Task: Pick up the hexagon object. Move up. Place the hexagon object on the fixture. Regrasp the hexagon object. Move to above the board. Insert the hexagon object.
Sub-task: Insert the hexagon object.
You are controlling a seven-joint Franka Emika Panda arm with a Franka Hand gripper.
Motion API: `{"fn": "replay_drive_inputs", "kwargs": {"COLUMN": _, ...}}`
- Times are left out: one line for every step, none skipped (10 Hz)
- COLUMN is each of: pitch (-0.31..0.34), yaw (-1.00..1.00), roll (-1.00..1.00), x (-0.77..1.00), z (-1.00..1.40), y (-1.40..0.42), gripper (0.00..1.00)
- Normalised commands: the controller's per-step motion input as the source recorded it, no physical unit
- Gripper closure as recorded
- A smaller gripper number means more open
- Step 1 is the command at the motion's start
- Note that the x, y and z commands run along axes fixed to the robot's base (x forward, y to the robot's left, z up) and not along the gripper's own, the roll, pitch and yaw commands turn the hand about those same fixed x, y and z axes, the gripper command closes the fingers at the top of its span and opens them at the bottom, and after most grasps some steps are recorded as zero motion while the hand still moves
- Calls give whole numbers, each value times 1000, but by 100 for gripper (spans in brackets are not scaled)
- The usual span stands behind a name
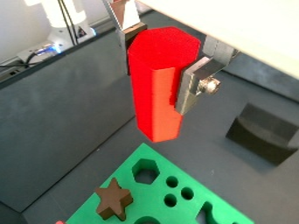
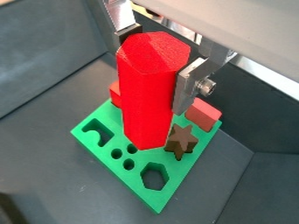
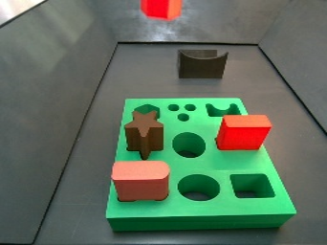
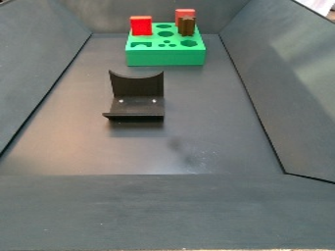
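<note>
My gripper (image 1: 158, 61) is shut on the hexagon object (image 1: 156, 87), a bright red prism held upright between the silver fingers (image 1: 194, 80). It also shows in a wrist view (image 2: 146, 96), and its lower end shows in a side view (image 3: 159, 8). It hangs well above the green board (image 1: 163, 166), near the board's hexagon hole (image 1: 145, 171) and not touching it. The board also shows in a wrist view (image 2: 187, 171) and both side views (image 3: 274, 163) (image 4: 165, 47). The fixture (image 3: 202, 62) (image 4: 135, 95) stands empty on the floor beyond the board.
On the board stand a red cube (image 3: 243, 132), a dark brown star block (image 3: 143, 131) and a salmon-pink rounded block (image 3: 141, 180). Round, square and hexagon holes (image 3: 189, 145) are open. Dark sloping walls (image 4: 53, 78) enclose the floor.
</note>
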Motion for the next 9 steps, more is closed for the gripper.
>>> {"fn": "replay_drive_inputs", "kwargs": {"pitch": -29, "yaw": -366, "roll": -336, "x": 0, "z": -426, "y": 63, "gripper": 100}}
{"fn": "replay_drive_inputs", "kwargs": {"pitch": -39, "yaw": -440, "roll": -326, "x": 0, "z": -426, "y": 40, "gripper": 100}}
{"fn": "replay_drive_inputs", "kwargs": {"pitch": -57, "yaw": -469, "roll": -329, "x": 0, "z": -411, "y": 34, "gripper": 100}}
{"fn": "replay_drive_inputs", "kwargs": {"pitch": -80, "yaw": -489, "roll": -313, "x": 0, "z": -434, "y": 43, "gripper": 100}}
{"fn": "replay_drive_inputs", "kwargs": {"pitch": -113, "yaw": -531, "roll": -267, "x": 0, "z": -474, "y": 54, "gripper": 100}}
{"fn": "replay_drive_inputs", "kwargs": {"pitch": -133, "yaw": -540, "roll": -180, "x": 0, "z": -506, "y": 0, "gripper": 100}}
{"fn": "replay_drive_inputs", "kwargs": {"pitch": -177, "yaw": -491, "roll": -91, "x": 0, "z": -489, "y": 0, "gripper": 100}}
{"fn": "replay_drive_inputs", "kwargs": {"pitch": -71, "yaw": -177, "roll": 0, "x": -49, "z": -140, "y": 0, "gripper": 100}}
{"fn": "replay_drive_inputs", "kwargs": {"pitch": 0, "yaw": 0, "roll": -13, "x": 0, "z": 0, "y": 0, "gripper": 100}}
